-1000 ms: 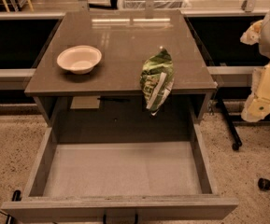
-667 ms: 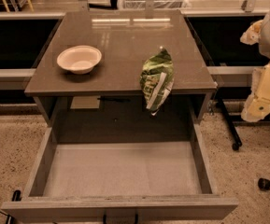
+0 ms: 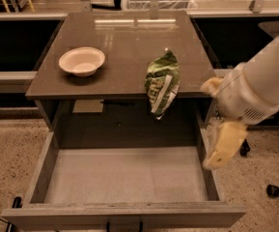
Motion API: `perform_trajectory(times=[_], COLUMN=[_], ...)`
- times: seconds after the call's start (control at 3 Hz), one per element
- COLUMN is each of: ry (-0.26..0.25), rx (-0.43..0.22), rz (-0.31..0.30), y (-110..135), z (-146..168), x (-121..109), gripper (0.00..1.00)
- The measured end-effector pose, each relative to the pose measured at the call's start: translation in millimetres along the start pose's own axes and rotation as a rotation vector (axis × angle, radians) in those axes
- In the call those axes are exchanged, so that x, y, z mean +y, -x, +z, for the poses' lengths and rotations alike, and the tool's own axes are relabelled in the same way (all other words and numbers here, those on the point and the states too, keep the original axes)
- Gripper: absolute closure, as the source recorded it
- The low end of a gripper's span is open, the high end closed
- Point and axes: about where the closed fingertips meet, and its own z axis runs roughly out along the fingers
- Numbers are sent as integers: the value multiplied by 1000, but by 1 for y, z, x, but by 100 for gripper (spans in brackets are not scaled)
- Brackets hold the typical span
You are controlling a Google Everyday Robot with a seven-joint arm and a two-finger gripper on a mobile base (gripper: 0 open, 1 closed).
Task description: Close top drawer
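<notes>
The top drawer (image 3: 124,175) is pulled far out toward me. It is a wide shallow box, pale grey and empty inside. Its grey-brown front (image 3: 57,215) runs along the bottom edge of the view, with a small black handle (image 3: 124,224) at its centre. My gripper (image 3: 221,141), pale yellow on a white arm (image 3: 255,91), hangs at the right, just above the drawer's right side wall (image 3: 207,166). It holds nothing that I can see. The two lower drawers are out of view.
On the cabinet top (image 3: 129,37) stand a white bowl (image 3: 81,61) at the left and a green chip bag (image 3: 162,82) overhanging the front edge. A black caster (image 3: 273,191) sits on the speckled floor at the right. Dark benches flank the cabinet.
My arm has swung in from the right edge, leftward and down, bringing the gripper over the drawer's right wall. The drawer, bowl and bag have not moved.
</notes>
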Motion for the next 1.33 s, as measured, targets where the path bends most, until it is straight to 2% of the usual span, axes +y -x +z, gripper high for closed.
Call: perform_trajectory(times=[0.33, 0.67, 1.0, 1.33], ry=[136, 308, 425, 454], rx=[-16, 76, 150, 131], rz=[-161, -278, -256, -96], y=[35, 35, 18, 2], z=[81, 161, 209, 234], x=[52, 115, 152, 163], gripper=[0, 0, 0, 0])
